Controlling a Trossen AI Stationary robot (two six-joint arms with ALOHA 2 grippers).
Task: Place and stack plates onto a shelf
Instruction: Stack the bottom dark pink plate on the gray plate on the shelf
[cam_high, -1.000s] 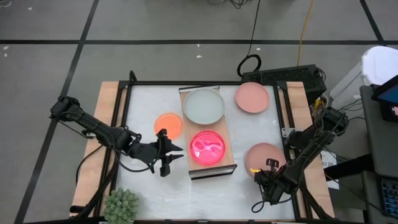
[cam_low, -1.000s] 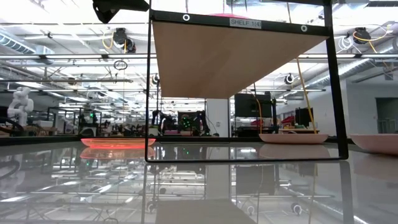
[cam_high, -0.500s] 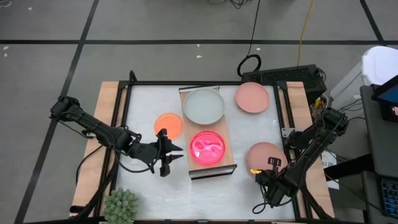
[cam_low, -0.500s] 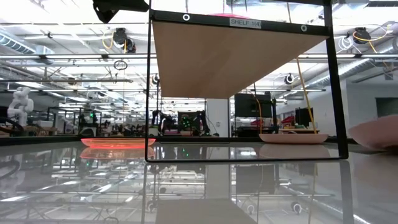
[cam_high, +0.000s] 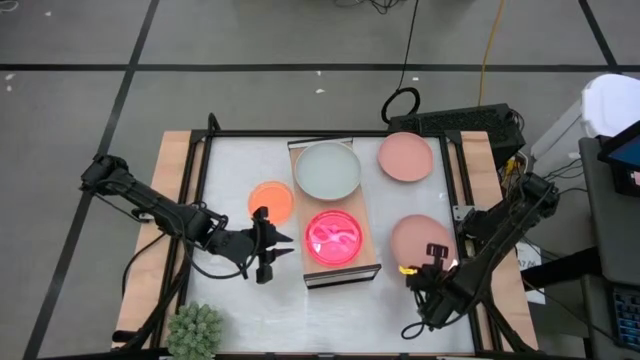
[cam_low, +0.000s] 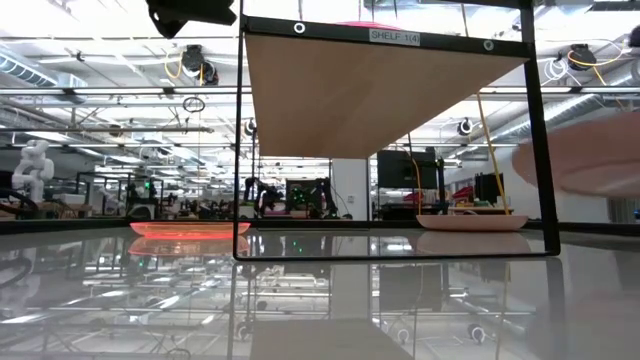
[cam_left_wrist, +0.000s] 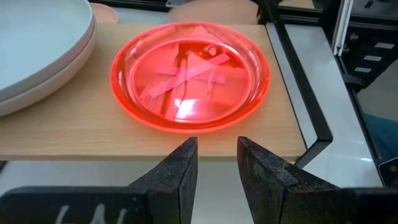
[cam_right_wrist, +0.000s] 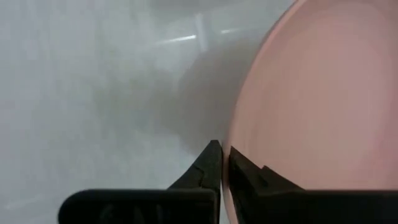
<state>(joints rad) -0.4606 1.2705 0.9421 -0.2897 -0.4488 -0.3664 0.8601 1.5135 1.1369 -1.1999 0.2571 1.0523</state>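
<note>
Overhead and table-level cameras share the shelf (cam_high: 335, 215); wrist cameras sit close.

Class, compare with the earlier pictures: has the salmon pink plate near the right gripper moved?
Yes. The salmon pink plate, pinched by the right gripper, has risen off the table and shifted slightly toward the light-wood shelf.

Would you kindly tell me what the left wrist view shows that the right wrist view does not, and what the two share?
Only the left wrist view shows the hot pink plate lying on the wooden shelf, beside the pale green-grey plate, with the left pincer open in front of the shelf's end. Only the right wrist view shows the right pincer shut on the rim of the salmon pink plate, with the white tabletop below. Both share the view past their own dark fingers toward a plate.
</note>
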